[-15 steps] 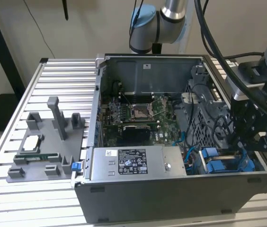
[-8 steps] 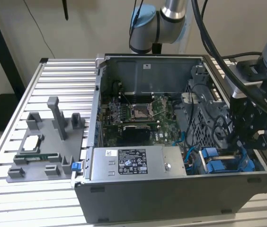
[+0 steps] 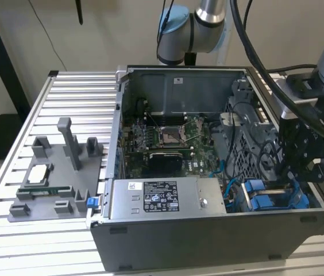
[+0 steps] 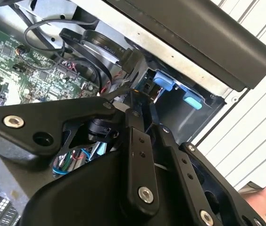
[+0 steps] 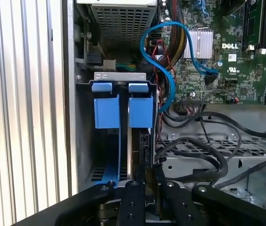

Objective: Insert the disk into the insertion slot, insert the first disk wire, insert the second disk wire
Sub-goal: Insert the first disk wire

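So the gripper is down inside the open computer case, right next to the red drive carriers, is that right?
Not quite. The drive carriers are blue, not red, as the first wrist view shows. The rest holds: the gripper is down inside the open computer case, right next to them.

Insertion slot [image 5: 84, 141]: two blue carrier frames [image 5: 140, 112] side by side inside it, blue cable [image 5: 171, 87] looping just beside it.

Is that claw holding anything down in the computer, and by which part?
Cannot be told. The gripper is down in the drive cage, close by a blue disk carrier, but what it grips, if anything, is hidden.
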{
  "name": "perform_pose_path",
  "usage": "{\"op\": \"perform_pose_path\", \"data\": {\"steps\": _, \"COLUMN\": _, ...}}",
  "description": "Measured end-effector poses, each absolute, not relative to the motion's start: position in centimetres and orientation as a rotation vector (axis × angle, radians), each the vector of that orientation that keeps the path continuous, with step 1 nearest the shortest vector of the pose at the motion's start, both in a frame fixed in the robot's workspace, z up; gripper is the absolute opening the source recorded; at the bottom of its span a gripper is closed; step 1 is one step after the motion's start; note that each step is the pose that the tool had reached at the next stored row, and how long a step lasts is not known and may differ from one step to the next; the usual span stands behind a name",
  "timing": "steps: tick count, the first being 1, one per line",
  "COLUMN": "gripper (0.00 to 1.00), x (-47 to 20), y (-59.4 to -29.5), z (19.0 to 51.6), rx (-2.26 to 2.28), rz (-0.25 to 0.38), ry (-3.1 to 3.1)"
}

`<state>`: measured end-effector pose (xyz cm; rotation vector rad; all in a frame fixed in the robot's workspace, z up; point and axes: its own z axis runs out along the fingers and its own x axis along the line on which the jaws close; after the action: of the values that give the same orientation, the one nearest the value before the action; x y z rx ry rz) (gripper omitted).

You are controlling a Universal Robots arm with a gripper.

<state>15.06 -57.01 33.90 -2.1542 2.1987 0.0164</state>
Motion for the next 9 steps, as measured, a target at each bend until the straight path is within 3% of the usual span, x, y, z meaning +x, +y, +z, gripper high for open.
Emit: {"op": "perform_pose_path", "data": {"steps": 9, "gripper": 0.00, "x": 15.09, "y": -56.85, "z": 33.36, "rx": -2.148, "rz": 0.015, "ry": 2.205}}
